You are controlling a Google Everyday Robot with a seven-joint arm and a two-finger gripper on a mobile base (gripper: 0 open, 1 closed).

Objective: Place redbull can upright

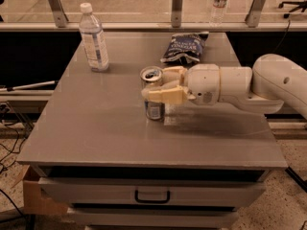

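The redbull can stands upright near the middle of the grey table, its open silver top facing up. My gripper reaches in from the right on a white arm. Its cream fingers wrap around the can's upper half, one in front and one behind. The can's base rests on the table surface.
A clear water bottle with a white cap stands at the table's back left. A dark chip bag lies at the back, just behind my gripper. A railing with another bottle runs behind the table. A drawer is below the front edge.
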